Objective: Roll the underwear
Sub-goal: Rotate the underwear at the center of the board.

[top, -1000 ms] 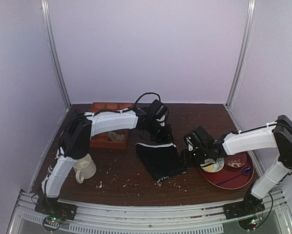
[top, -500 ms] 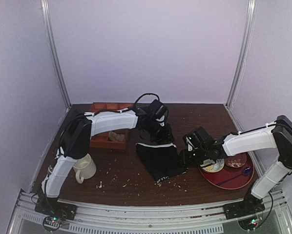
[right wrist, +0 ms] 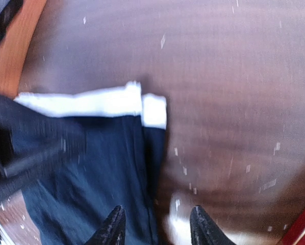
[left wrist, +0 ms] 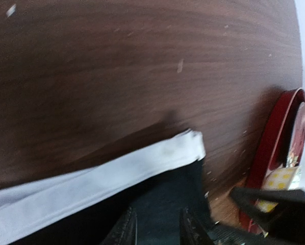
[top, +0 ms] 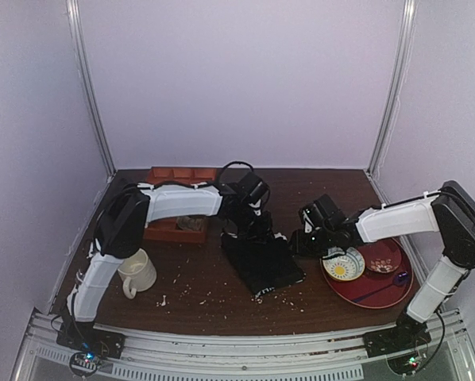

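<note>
While both of my arms reach toward the middle of the overhead view, the underwear (top: 261,262) lies flat on the brown table (top: 206,294), a little below the centre of the frame. It is black cloth with a white band along its upper edge. My left gripper (top: 249,230) hangs over this upper edge; in the left wrist view its two fingertips (left wrist: 124,229) stand a little apart at the bottom of the frame, over the dark cloth, and nothing is between them. My right gripper (top: 301,242) is at the right side of the underwear. In its wrist view the fingers (right wrist: 111,227) are spread, one over the cloth and one over the bare wood, and they pinch nothing. At the right, a red tray (top: 380,294) holds a small bowl (top: 345,266). At the lower left stands a pale mug (top: 138,274).
</note>
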Robot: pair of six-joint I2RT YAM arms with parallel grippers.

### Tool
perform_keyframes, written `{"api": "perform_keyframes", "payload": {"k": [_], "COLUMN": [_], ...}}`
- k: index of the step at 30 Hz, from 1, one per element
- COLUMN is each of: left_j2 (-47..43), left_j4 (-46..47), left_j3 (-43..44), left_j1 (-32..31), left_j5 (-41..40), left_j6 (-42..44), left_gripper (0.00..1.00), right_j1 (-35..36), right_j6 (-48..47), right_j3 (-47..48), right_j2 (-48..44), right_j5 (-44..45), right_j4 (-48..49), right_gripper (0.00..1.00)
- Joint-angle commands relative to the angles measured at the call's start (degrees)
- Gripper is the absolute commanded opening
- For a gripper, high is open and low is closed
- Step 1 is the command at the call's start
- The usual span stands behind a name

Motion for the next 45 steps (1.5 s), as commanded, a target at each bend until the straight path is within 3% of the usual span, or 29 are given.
{"api": "perform_keyframes", "payload": {"k": [1,9,14,21,29,38,45], "left_j2": [-7.54,-16.8,-17.1,-12.37,-11.29,-10.87,-7.98], "left_j4": [0.89,0.69,4.3,0.52,-5.18,-7.65,-7.28], "left_j3": [-4.43,-17.91,-24.36,-19.68,-17.14,-15.83,-12.6], "left_j1": [0.15,-1.34,-1.65,-1.64,-0.5,2.86,3.8], "left_j5": [-2.64,-6.46,-6.43,-9.2,-12.72,-12.1,-9.51], "left_j6": [0.0,-1.48,-5.16,-5.3,0.18,8.84,14.56], "left_gripper": [0.4,0.4,0.4,0.4,0.4,0.42,0.42], "right_j1": [-1.68,-3.11,-3.17,-2.7,0.92,7.7,15.54], "right_j6": [-1.67,-4.37,-5.8,-6.26,-5.06,-0.62,7.3], "right_j3": [4.11,7.45,8.4,6.77,3.69,-1.44,-2.36], "right_j2": [2.39,4.9,6.04,5.26,4.76,2.76,3.04], "right_j5": [-1.21,-4.1,-5.44,-7.76,-8.79,-7.79,-5.08], "right_j4": [0.1,-1.77,-4.07,-5.84,-5.74,-3.31,1.24], "right_gripper": [0.41,0.41,0.4,0.37,0.36,0.12,0.1]}}
